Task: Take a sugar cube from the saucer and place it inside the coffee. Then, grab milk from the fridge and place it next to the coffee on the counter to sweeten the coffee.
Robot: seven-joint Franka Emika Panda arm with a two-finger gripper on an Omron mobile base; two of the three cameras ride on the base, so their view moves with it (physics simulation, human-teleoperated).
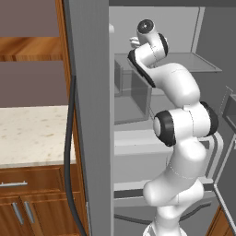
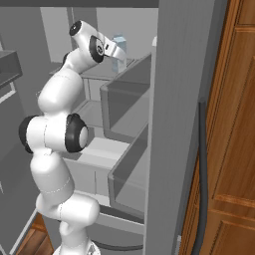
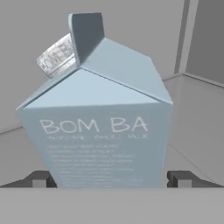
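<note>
In the fridge [image 1: 92,115]: the milk [image 3: 98,131] stood upright on a shelf [image 2: 130,63].
Gripper [image 3: 111,179]: spread wide, fingers [image 3: 40,179] flanking the carton, not clenched.

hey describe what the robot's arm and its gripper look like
The arm is glossy white, built of rounded, bulbous segments with black rings at the joints and a round dark end cap at its top joint. The gripper has two small, blocky dark grey fingertips. No cables or markings visible.
</note>
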